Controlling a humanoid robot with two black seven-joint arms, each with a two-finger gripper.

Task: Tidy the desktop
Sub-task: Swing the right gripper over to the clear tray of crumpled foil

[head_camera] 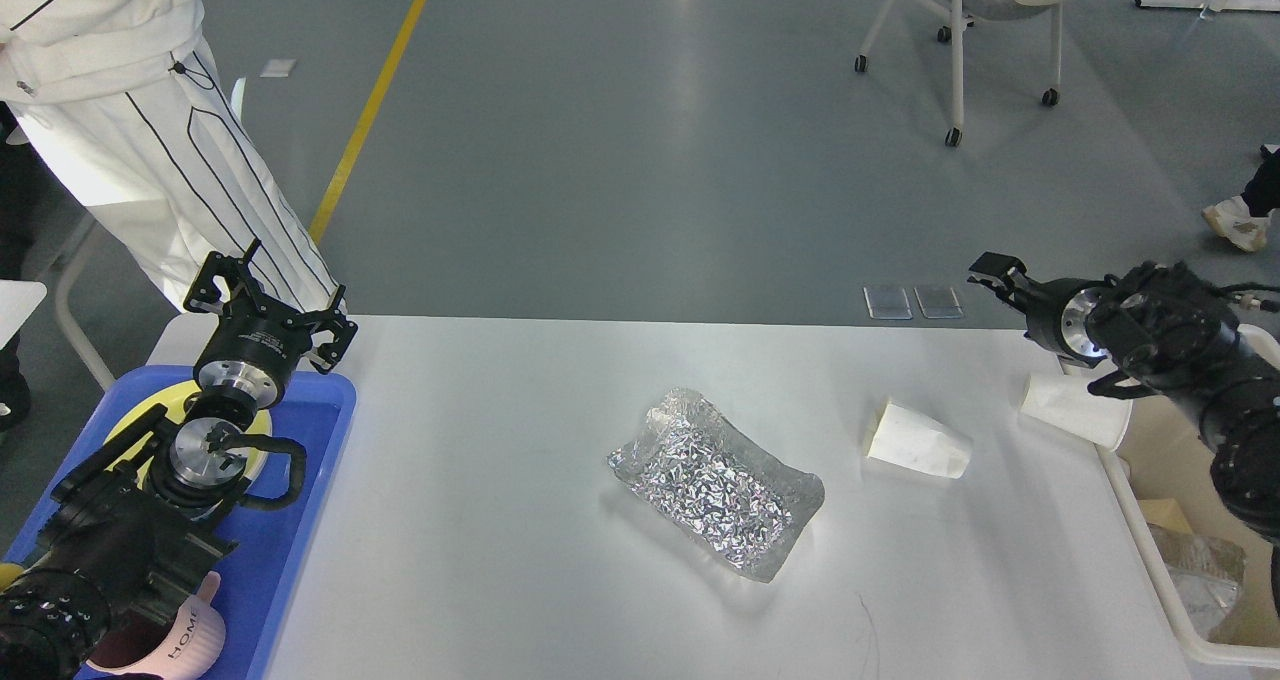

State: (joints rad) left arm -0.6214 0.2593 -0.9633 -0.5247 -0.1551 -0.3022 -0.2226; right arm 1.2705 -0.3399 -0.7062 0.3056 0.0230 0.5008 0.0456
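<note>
Your view from the head looks down on the desktop (500,440), a broad white surface, smooth and matte with a rounded far-left corner, filling the lower half of the scene and running from the blue tray (320,440) on your left to the beige bin (1150,540) on your right. Near its middle lies a crinkled silver foil packet (715,480), pillow-shaped, its faceted skin throwing back the light, its clear sealed edges flat on the surface. To its right a white paper cup (915,442) lies on its side, slightly crushed, mouth toward the packet; a second white paper cup (1075,410) lies tipped over at the right edge of the surface, against the bin's rim. Your left gripper (265,295) hangs over the far corner of the glossy blue plastic tray, its two black fingers spread wide with nothing between them. Beneath that arm, the tray holds a pale yellow round dish (135,420) and, at the near end, a pink ribbed object (195,640) lettered "HOME". Your right gripper (990,270) reaches in above the far right corner of the surface, seen dark and nearly end-on; you cannot tell how far its fingers are parted, and nothing shows in its hold. The bin, thin-walled and off-white, contains brown card and crumpled clear wrapping. Beyond the surface stretches grey floor with a yellow line (375,100), a person in white striped clothing (150,130) at far left, and a white wheeled chair (960,20).
</note>
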